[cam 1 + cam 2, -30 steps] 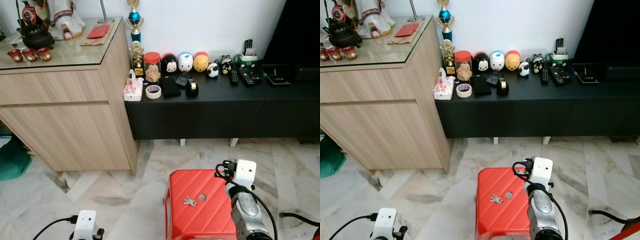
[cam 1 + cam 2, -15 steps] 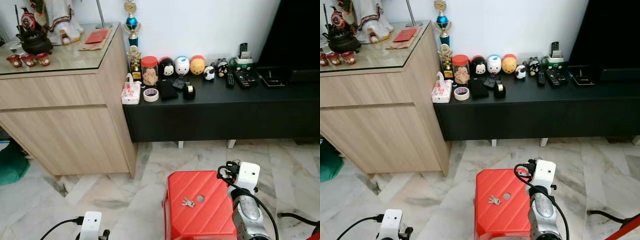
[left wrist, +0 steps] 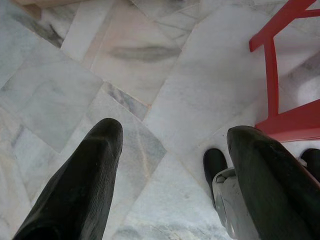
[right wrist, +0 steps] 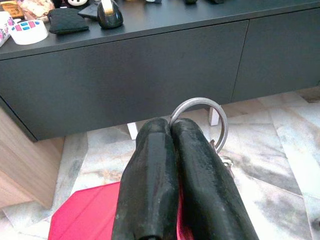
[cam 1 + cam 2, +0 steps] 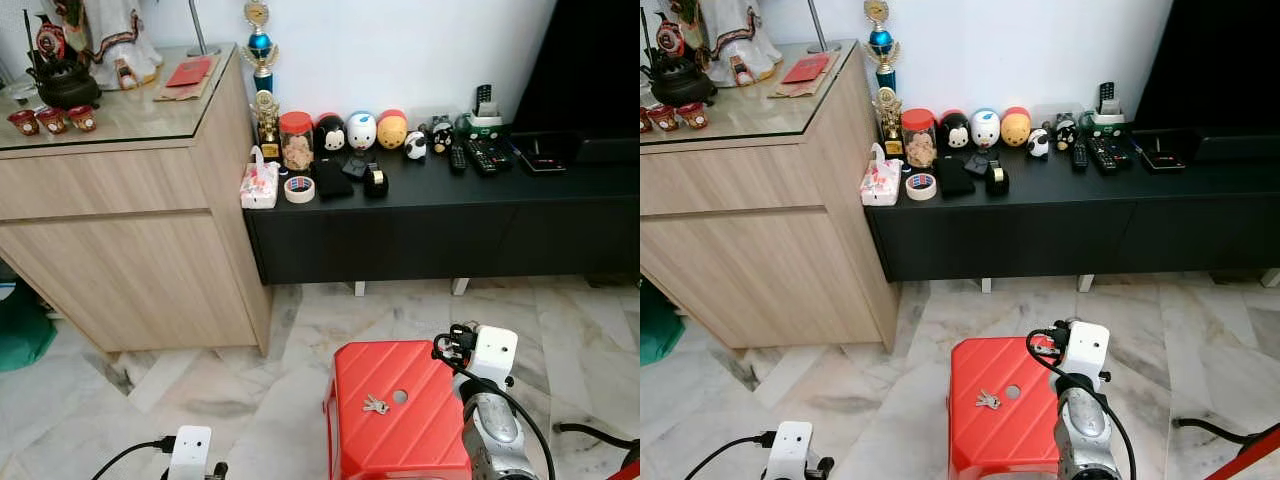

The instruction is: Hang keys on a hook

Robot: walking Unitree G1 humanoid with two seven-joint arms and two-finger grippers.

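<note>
Right gripper point(image 4: 170, 127), pressed together on a silver metal key ring point(image 4: 200, 122), is seen at lower centre. Small silver keys point(image 5: 376, 405) lie on the red plastic stool point(image 5: 400, 420). Left gripper point(image 3: 172, 145) is spread apart over marble floor point(image 3: 150, 75).

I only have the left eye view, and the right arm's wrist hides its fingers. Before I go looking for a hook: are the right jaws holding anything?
Observer: Yes. In the right wrist view, the right gripper has its jaws shut on a silver key ring.
Operator: And the left one?
Observer: The left wrist view shows the left gripper open and holding nothing, pointing down at the marble floor.
Operator: Anything close to it?
Observer: A leg of the red stool stands beside it on the floor.
</note>
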